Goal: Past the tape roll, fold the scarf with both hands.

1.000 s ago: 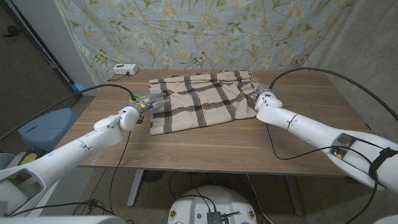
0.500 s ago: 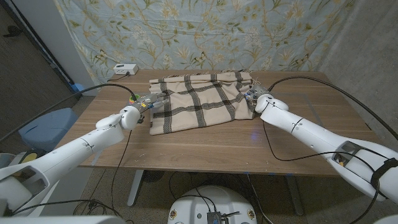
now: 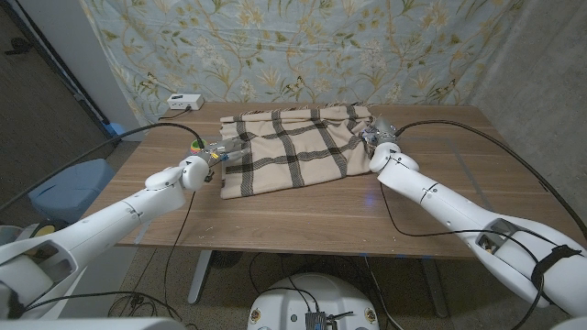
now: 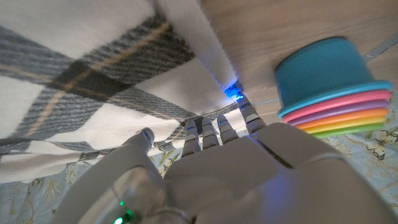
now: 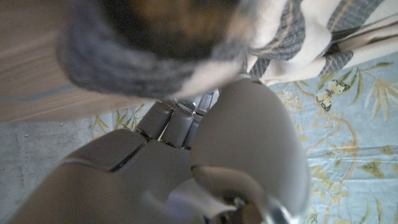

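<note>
The cream scarf [image 3: 293,151] with dark checks lies folded across the far middle of the table. My left hand [image 3: 213,158] is at its left edge; in the left wrist view its fingertips [image 4: 214,127] and thumb meet the scarf [image 4: 93,81] at the cloth's edge, and a grip is not plain. My right hand [image 3: 378,139] is at the scarf's right end. In the right wrist view its fingers [image 5: 180,115] reach toward the bunched scarf [image 5: 298,37]. A blurred dark grey fold of the scarf sits close before them.
A stack of coloured cups [image 4: 333,87] stands on the table just outside my left hand, seen as a small bright spot [image 3: 195,144] in the head view. A white box [image 3: 183,102] sits at the back left corner. A flowered curtain [image 3: 293,46] hangs behind the table.
My right hand has moved away from me and leftward onto the scarf's right end. My left hand has crept slightly rightward along the scarf's left edge. The scarf lies as before.
</note>
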Tool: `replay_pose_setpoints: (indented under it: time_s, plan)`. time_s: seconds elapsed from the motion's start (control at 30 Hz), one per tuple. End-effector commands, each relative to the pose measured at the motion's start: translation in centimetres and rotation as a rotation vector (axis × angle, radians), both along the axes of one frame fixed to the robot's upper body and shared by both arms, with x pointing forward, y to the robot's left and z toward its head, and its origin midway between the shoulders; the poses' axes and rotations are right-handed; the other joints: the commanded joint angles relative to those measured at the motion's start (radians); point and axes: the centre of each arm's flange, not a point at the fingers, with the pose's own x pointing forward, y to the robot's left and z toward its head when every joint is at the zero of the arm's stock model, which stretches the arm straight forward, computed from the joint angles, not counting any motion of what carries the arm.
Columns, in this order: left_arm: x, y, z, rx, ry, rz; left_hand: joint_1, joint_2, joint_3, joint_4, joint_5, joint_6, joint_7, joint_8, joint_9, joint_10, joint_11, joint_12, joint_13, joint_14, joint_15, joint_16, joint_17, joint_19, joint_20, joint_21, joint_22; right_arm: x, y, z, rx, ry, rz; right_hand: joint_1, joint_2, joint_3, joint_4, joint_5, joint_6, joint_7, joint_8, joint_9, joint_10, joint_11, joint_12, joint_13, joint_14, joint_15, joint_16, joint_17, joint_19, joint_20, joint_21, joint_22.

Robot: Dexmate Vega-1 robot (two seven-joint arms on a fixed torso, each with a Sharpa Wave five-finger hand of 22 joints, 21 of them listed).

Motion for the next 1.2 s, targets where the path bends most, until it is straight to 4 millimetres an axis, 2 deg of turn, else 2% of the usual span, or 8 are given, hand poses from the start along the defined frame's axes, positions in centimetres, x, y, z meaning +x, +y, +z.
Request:
replay_pose_setpoints:
  time_s: [0.03,0.3,0.5,0.6,0.63,0.67,0.83,1.2]
  plan:
    - [0.3,-0.3,-0.2,0.032,0.006,0.009,-0.008,0.032,0.013,0.0,0.008,-0.002,0.007,0.003,0.001,-0.003,-0.008,0.002,0.004,0.001,-0.003,0.005,0.004,0.006,-0.002,0.005,0.003,-1.0,1.4,2.8,0.116,-0.236,0.07,0.015,0.001,-0.002,0.003,-0.001,0.01,0.0,-0.001,0.0,0.027,-0.019,0.013,0.026,0.014,-0.041,0.007,0.015,-0.009,-0.049,0.011,-0.001]
    - [0.2,-0.1,-0.3,0.035,0.005,0.017,-0.012,0.032,0.02,0.001,0.01,-0.014,-0.003,-0.002,0.001,-0.007,-0.008,0.001,0.004,0.0,-0.005,0.003,0.004,0.008,-0.004,0.004,0.003,-1.4,4.0,5.0,0.131,-0.281,0.176,0.015,0.0,-0.001,0.003,0.001,0.012,0.004,-0.008,0.001,0.026,-0.018,0.014,0.027,0.016,-0.041,0.003,0.032,-0.017,-0.05,0.021,-0.006]
    - [0.4,-0.1,-0.4,0.044,0.011,0.024,-0.014,0.039,0.029,0.002,0.012,-0.017,0.006,-0.003,0.001,-0.01,-0.003,0.0,0.004,-0.001,0.0,0.002,0.004,0.007,0.001,0.003,0.004,-1.6,6.5,7.0,0.096,-0.331,0.227,0.015,-0.001,0.001,0.003,0.002,0.017,0.002,-0.015,0.001,0.027,-0.015,0.014,0.029,0.017,-0.041,-0.002,0.05,-0.025,-0.05,0.032,-0.012]
    - [0.5,-0.2,-0.5,0.056,0.012,0.03,-0.001,0.063,0.082,0.001,0.02,-0.022,0.014,-0.004,0.001,-0.012,0.004,0.001,0.004,0.0,0.008,0.001,0.003,0.007,0.01,0.001,0.005,-1.6,7.5,7.9,0.075,-0.35,0.242,0.015,-0.001,0.001,0.003,0.002,0.019,0.002,-0.018,0.002,0.024,-0.017,0.014,0.032,0.016,-0.041,-0.006,0.057,-0.027,-0.05,0.038,-0.015]
    - [0.5,-0.2,-0.5,0.062,0.012,0.034,0.016,0.064,0.133,-0.002,0.025,-0.02,0.014,-0.001,0.001,-0.014,0.001,0.001,0.004,0.0,0.002,0.0,0.003,0.01,0.01,0.001,0.006,-1.6,7.8,8.2,0.065,-0.356,0.244,0.015,-0.001,0.001,0.003,0.002,0.02,0.002,-0.019,0.002,0.024,-0.016,0.015,0.032,0.016,-0.041,-0.007,0.059,-0.028,-0.05,0.04,-0.016]
    - [0.6,-0.2,-0.5,0.067,0.011,0.037,0.028,0.064,0.164,-0.005,0.026,-0.016,0.012,0.0,0.001,-0.011,-0.003,0.002,0.004,0.002,-0.004,0.001,0.003,0.012,0.008,0.002,0.007,-1.6,8.1,8.5,0.059,-0.36,0.246,0.014,-0.001,0.001,0.003,0.002,0.02,0.003,-0.02,0.002,0.024,-0.015,0.014,0.032,0.017,-0.041,-0.008,0.062,-0.03,-0.05,0.041,-0.017]
    - [0.6,-0.1,-0.7,0.082,0.015,0.052,0.066,0.064,0.25,-0.013,0.023,0.003,0.008,0.005,0.001,-0.001,-0.008,0.006,0.004,0.014,-0.014,0.003,0.002,0.017,0.001,0.004,0.008,-1.5,9.6,9.8,0.029,-0.388,0.261,0.014,-0.001,0.002,0.004,0.002,0.024,0.001,-0.022,0.003,0.023,-0.015,0.014,0.033,0.017,-0.04,-0.01,0.071,-0.034,-0.05,0.047,-0.02]
    - [1.1,-0.2,-0.9,0.096,0.025,0.053,0.087,0.062,0.292,-0.015,0.017,0.017,0.003,0.006,0.001,0.008,-0.01,0.008,0.004,0.024,-0.024,0.005,0.003,0.019,-0.001,0.005,0.009,-2.2,13.1,13.1,-0.046,-0.462,0.313,0.014,-0.001,0.004,0.004,0.002,0.026,0.002,-0.032,0.004,0.022,-0.013,0.014,0.037,0.017,-0.04,-0.018,0.093,-0.045,-0.051,0.062,-0.029]
